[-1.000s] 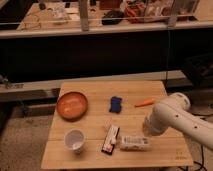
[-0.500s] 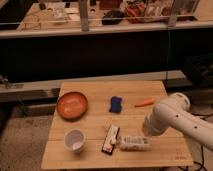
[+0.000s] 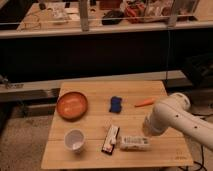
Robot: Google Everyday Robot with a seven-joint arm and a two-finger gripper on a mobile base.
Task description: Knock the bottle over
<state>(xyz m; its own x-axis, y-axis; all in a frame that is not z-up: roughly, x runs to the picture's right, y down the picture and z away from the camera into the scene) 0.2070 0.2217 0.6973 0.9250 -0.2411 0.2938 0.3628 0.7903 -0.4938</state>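
Observation:
The bottle (image 3: 135, 143) is small, whitish and translucent with a pale label. It lies on its side near the front right of the wooden table (image 3: 95, 90). My white arm (image 3: 172, 116) comes in from the right. Its gripper (image 3: 148, 131) hangs just above and behind the bottle's right end and is mostly covered by the arm. I cannot tell whether it touches the bottle.
A flat black-and-white box (image 3: 110, 139) lies just left of the bottle. A white cup (image 3: 75, 140) stands at the front left, an orange bowl (image 3: 72, 105) behind it. A blue object (image 3: 116, 104) and a thin orange object (image 3: 145, 103) lie mid-table. A dark barrier stands behind the table.

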